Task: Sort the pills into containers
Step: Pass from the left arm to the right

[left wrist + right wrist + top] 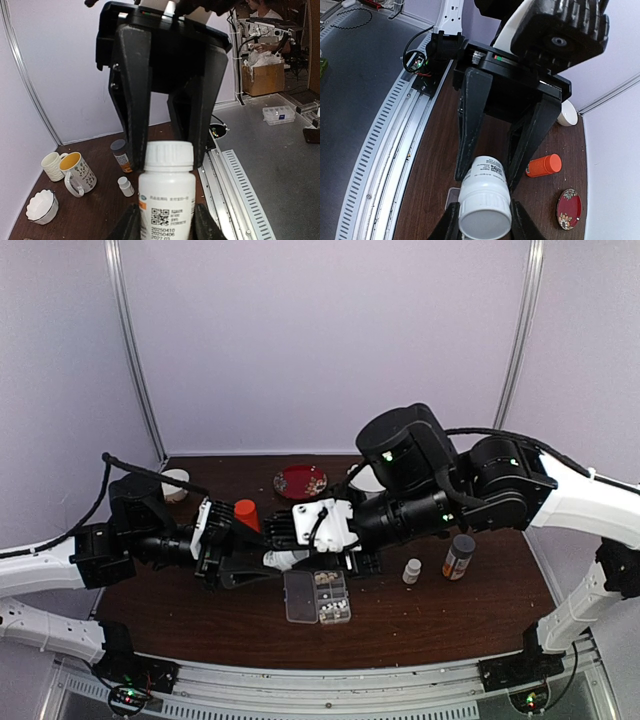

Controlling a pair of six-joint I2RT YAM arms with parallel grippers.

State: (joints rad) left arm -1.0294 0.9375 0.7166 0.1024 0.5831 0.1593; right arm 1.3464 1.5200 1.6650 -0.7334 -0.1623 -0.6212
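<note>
The tiny whitish pills [331, 595] lie in the square cells of the small clear plastic pill box [333, 620]. It sits near the front middle of the dark brown wooden table [470, 610], with its clear hinged lid [299, 598] open to the left. Just behind it, the left gripper [167, 227] is clamped on the body of a white plastic labelled bottle [167, 197], held level. The right gripper [484, 222] has its fingers on either side of the bottle's white screw cap [485, 210], closed on it. A small white bottle [411, 571] and an amber grey-capped bottle [459, 556] stand to the right.
</note>
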